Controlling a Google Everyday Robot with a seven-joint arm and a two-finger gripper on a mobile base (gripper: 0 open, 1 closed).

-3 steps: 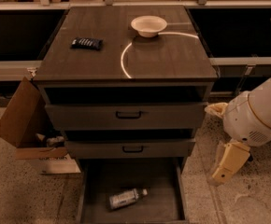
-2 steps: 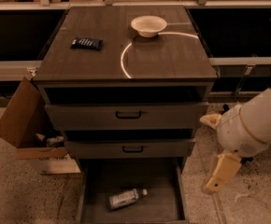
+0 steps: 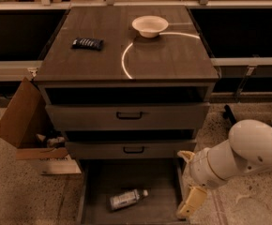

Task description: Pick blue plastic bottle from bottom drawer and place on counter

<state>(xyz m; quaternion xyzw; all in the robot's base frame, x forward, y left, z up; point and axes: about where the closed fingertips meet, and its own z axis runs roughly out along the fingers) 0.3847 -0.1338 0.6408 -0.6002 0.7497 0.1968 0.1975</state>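
The blue plastic bottle (image 3: 127, 199) lies on its side on the dark floor of the open bottom drawer (image 3: 162, 182), cap pointing right. The counter (image 3: 173, 55) is the dark wood-grain top of the cabinet, marked with a bright curved arc. My gripper (image 3: 188, 198) hangs at the end of the white arm by the drawer's right edge, to the right of the bottle and apart from it. One cream finger (image 3: 191, 202) points down over the drawer's front right corner. Nothing shows in the gripper.
A white bowl (image 3: 149, 26) and a dark flat snack packet (image 3: 87, 43) sit on the counter. Two upper drawers with black handles (image 3: 129, 116) stand slightly pulled out. An open cardboard box (image 3: 26, 121) stands on the floor at the left.
My arm and gripper have moved left and down, from beside the cabinet to the right edge of the bottom drawer. The bottle has not moved.
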